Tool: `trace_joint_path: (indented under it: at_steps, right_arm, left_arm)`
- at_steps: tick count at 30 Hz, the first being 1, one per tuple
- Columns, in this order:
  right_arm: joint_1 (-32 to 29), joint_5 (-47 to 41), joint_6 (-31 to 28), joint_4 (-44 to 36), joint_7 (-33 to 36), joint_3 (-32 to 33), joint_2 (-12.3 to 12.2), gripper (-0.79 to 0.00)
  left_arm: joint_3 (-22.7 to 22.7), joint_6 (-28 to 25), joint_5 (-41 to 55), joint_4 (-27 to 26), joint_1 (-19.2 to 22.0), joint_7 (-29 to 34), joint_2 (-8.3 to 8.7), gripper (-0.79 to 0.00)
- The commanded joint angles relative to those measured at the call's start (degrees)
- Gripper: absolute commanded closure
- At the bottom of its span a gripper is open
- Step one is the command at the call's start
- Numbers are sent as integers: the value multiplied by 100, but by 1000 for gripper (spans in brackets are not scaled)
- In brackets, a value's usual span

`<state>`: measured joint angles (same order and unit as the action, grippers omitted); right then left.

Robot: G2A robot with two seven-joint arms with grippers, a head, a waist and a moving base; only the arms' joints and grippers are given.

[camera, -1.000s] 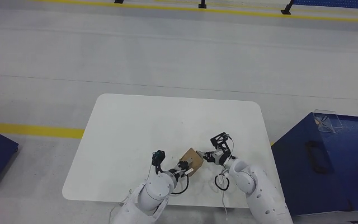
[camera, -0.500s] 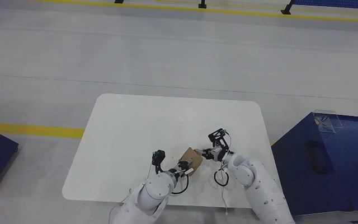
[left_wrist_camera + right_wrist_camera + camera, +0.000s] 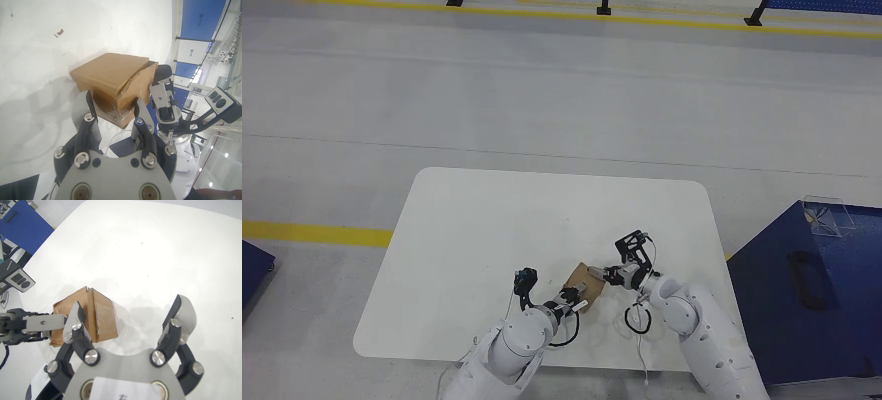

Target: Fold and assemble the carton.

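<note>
carton lower corner: partly behind left gripper.
carton end by right gripper: partly behind one finger.
contact at carton, top view: too small to tell.

Two rounded, glossy white arm shells carry looping black cables. The left gripper and right gripper each join a grey metal wrist plate, black linkages with round silver screws, and pale grey fingers faced with ribbed black pads. A black bracket holds a grey-faced sensor module.
</note>
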<state>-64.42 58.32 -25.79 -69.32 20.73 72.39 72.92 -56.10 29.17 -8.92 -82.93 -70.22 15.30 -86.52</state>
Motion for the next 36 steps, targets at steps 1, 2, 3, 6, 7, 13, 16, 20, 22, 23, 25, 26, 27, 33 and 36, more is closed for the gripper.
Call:
trace_joint_path:
  at_steps: [1, 2, 3, 6, 7, 13, 16, 20, 22, 23, 25, 26, 27, 33, 36]
  right_arm:
    - [32, -15, 45, 44, 29, -17, 2, -785]
    - [50, -25, 65, 69, 49, -34, 4, -785]
    - [69, -44, 71, 104, 91, -55, 7, -785]
    - [142, -86, 126, 181, 170, -109, 16, -785]
    - [156, -93, 136, 200, 177, -121, 18, -785]
    - [76, -178, -15, 38, 128, 23, -36, -785]
    - [-16, -294, -101, -95, 167, 166, -78, -785]
    - [-50, -408, -46, -172, 298, 245, -101, -785]
    - [-50, -408, -46, -172, 298, 245, -101, -785]
    - [-50, -408, -46, -172, 298, 245, -101, -785]
    - [-50, -408, -46, -172, 298, 245, -101, -785]
    - [-61, -400, -34, -175, 288, 245, -102, -785]
    - [-81, -380, 2, -188, 266, 249, -104, -785]
    - [-174, -746, 425, -139, -32, 528, -125, -785]
    - [-157, -866, 479, -93, 38, 589, -136, -785]
  left_arm:
    - [0, -5, 2, 0, -3, -5, 0, -391]
    - [1, -5, 3, 0, -3, -5, -1, -391]
    - [3, -10, -2, -4, -3, -8, 0, -391]
    - [10, -70, -32, -64, -23, -40, 2, -413]
    - [17, -89, -75, -93, -44, -55, 7, -449]
    - [90, -371, -1068, -719, -426, -586, 103, -662]
    - [279, -459, -2106, -1013, -663, -823, 184, -785]
    - [458, -501, -3298, -1096, -820, -1245, 255, -785]
    - [458, -501, -3298, -1096, -820, -1245, 255, -785]
    - [458, -501, -3298, -1096, -820, -1245, 255, -785]
    - [458, -501, -3298, -1096, -820, -1245, 255, -785]
    - [464, -523, -3355, -1082, -813, -1250, 258, -785]
    - [489, -563, -3637, -1023, -774, -1299, 274, -785]
    - [861, -1080, -6359, -482, -522, -1601, 417, -785]
    - [827, -1788, -7064, -253, -462, -1397, 520, -785]
